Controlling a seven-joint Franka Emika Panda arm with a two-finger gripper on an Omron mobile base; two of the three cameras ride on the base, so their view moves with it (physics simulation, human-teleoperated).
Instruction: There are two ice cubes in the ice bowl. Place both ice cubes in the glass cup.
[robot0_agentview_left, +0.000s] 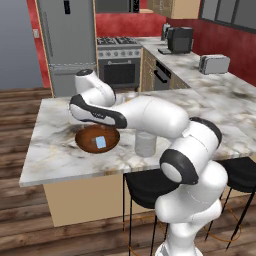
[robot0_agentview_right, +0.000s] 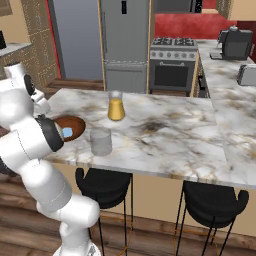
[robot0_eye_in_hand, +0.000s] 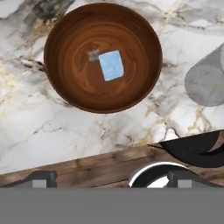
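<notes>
I am holding my fingers (robot0_eye_in_hand: 43, 178) spread wide, gripping nothing, looking straight down from above the counter's near edge. Beyond them the wide reddish-brown wooden ice bowl (robot0_eye_in_hand: 65, 87) is sitting upright on the marble counter (robot0_eye_in_hand: 52, 131), one small pale-blue ice cube (robot0_eye_in_hand: 111, 65) lying flat inside, slightly skewed, and a small greyish see-through one beside it. Beside the bowl the clear cylindrical glass cup (robot0_eye_in_hand: 205, 81) is standing upright.

The white arm covers the far rim of the ice bowl (robot0_agentview_left: 95, 140) and the top of the glass cup (robot0_agentview_left: 145, 145) in the left base view. In the hand view the cup is cut off at the right edge. Two ice cubes are visible.
</notes>
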